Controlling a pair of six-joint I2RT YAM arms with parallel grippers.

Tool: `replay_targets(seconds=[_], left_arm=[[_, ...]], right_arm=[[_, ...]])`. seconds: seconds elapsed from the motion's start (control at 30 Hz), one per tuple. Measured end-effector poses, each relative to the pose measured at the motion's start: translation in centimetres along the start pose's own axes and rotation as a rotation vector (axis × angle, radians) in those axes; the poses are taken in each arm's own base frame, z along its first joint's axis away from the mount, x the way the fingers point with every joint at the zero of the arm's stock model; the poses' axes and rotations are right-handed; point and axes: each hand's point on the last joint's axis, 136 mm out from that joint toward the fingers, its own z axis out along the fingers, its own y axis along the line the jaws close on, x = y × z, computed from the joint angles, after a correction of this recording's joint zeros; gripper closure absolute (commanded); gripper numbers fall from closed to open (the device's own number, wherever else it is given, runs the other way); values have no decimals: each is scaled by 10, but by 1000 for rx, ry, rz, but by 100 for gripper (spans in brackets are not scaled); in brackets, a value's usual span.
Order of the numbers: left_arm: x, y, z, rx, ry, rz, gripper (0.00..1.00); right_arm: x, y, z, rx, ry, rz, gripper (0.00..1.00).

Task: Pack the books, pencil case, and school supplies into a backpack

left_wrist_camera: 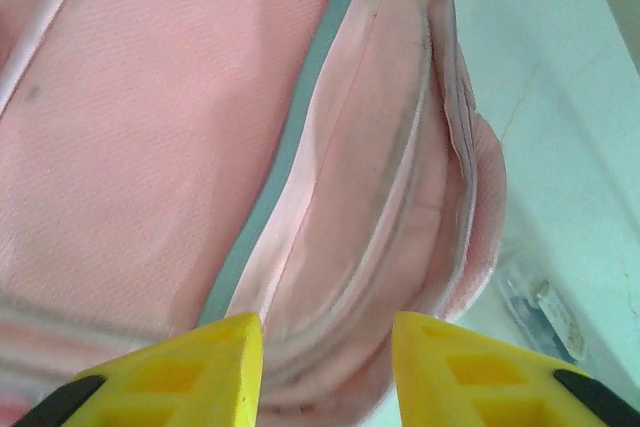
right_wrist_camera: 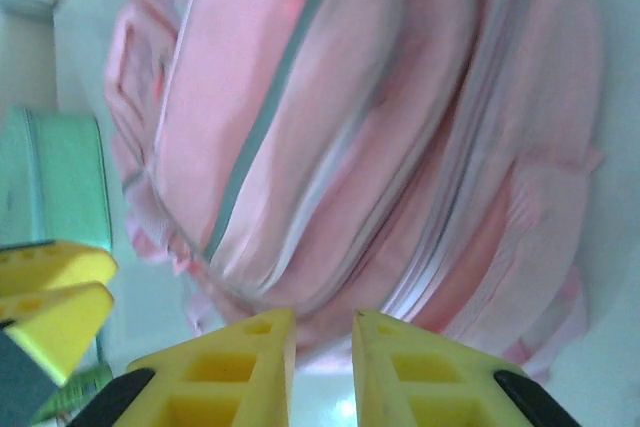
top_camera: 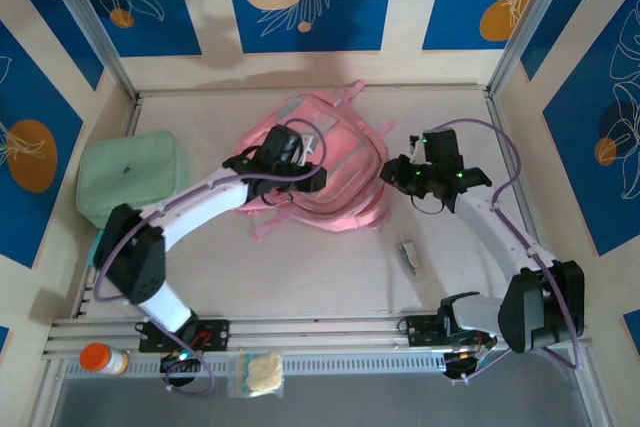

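Observation:
The pink backpack (top_camera: 330,172) lies flat in the middle of the table, its zip edges showing in both wrist views (left_wrist_camera: 330,167) (right_wrist_camera: 380,117). My left gripper (top_camera: 300,169) hangs over the backpack's left part; its yellow fingers are open (left_wrist_camera: 325,332), with the bag's rim below the gap. My right gripper (top_camera: 402,177) is at the bag's right edge, its jaws a narrow gap apart (right_wrist_camera: 322,322) and bare table showing through. The school supplies (top_camera: 408,255) (left_wrist_camera: 540,302), a small pale oblong, lie on the table right of the bag. The books are out of view. A teal sliver (top_camera: 94,247) by the left arm may be the pencil case.
A mint-green zip case (top_camera: 130,179) sits at the left wall and also shows in the right wrist view (right_wrist_camera: 60,187). An orange-capped bottle (top_camera: 103,358) and a small clear bag (top_camera: 262,372) rest on the front rail. Walls close in the table's left, back and right.

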Motion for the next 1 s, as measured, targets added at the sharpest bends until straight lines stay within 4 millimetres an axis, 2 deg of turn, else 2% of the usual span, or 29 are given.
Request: replay_targets(seconds=[0.07,0.17,0.23,0.3,0.37,0.57,0.77,1.0], left_arm=[[4,11,-13,6,-34,-57,55],[-5,46,-25,-11,-115,-193,54],[-6,69,-23,-30,-151,-284,54],[1,96,-17,-56,-169,-385,54],[10,110,-8,-67,-170,-460,54],[16,123,21,-59,-163,-552,54],[12,129,29,-62,-190,-608,64],[12,133,37,-56,-199,-649,65]], right_arm=[[17,11,4,10,41,-52,77],[44,24,10,19,98,-118,77],[58,34,13,14,121,-154,77],[72,43,16,12,139,-193,77],[81,47,19,18,152,-218,77],[88,44,25,53,154,-223,77],[90,36,28,78,149,-219,77],[91,31,30,89,147,-207,77]])
